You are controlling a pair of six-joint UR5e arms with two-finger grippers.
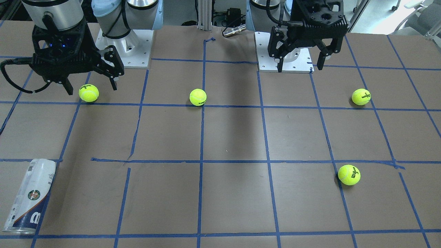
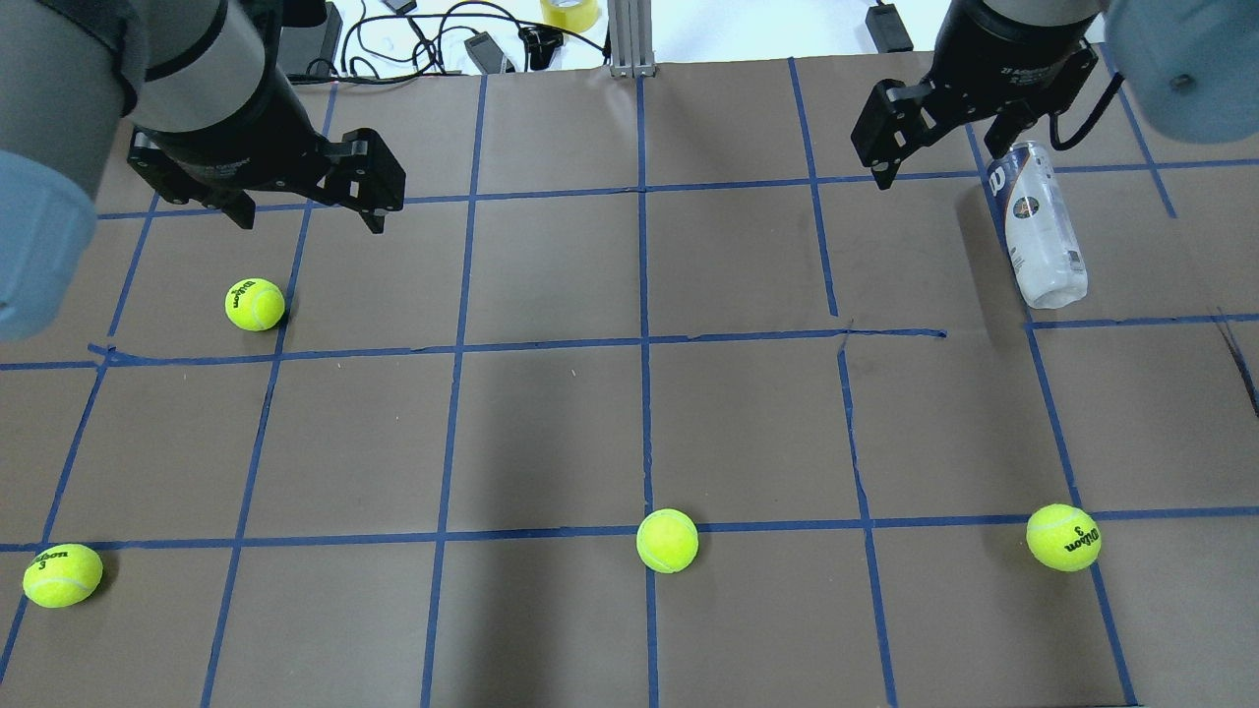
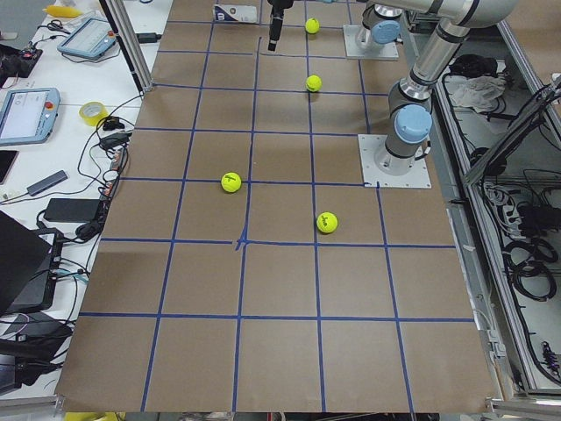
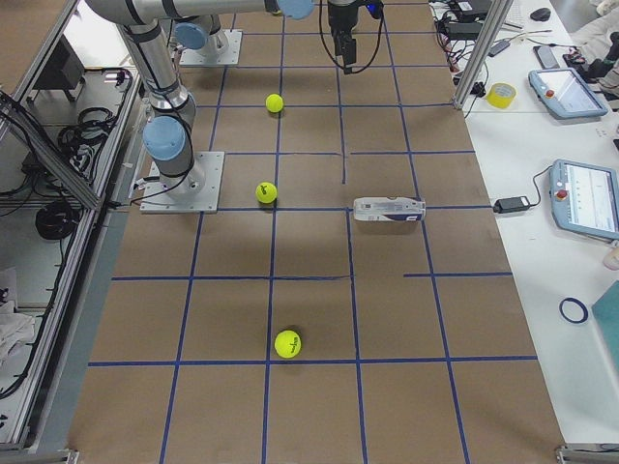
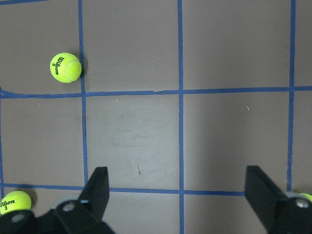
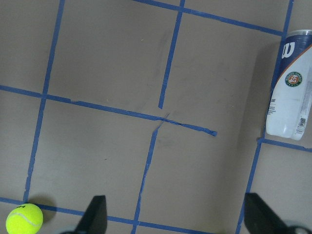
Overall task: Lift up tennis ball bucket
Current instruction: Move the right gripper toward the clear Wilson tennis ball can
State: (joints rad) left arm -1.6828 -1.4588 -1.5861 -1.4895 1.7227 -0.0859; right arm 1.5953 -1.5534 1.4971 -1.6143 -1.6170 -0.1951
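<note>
The tennis ball bucket (image 2: 1043, 226), a clear tube with a white and navy label, lies on its side on the table at the far right. It also shows in the front view (image 1: 31, 196), the right side view (image 4: 389, 209) and the right wrist view (image 6: 291, 97). My right gripper (image 2: 934, 162) is open and empty, and hovers above the table; its wrist view (image 6: 175, 217) has the tube off to the upper right. My left gripper (image 2: 308, 218) is open and empty over the far left, and also shows in the front view (image 1: 299, 65).
Several yellow-green tennis balls lie loose on the brown, blue-taped table (image 2: 551, 433): one (image 2: 255, 304) near my left gripper, one (image 2: 62, 575) at the near left, one (image 2: 667, 540) in the near middle, one (image 2: 1063, 537) at the near right. Cables and tape lie beyond the far edge.
</note>
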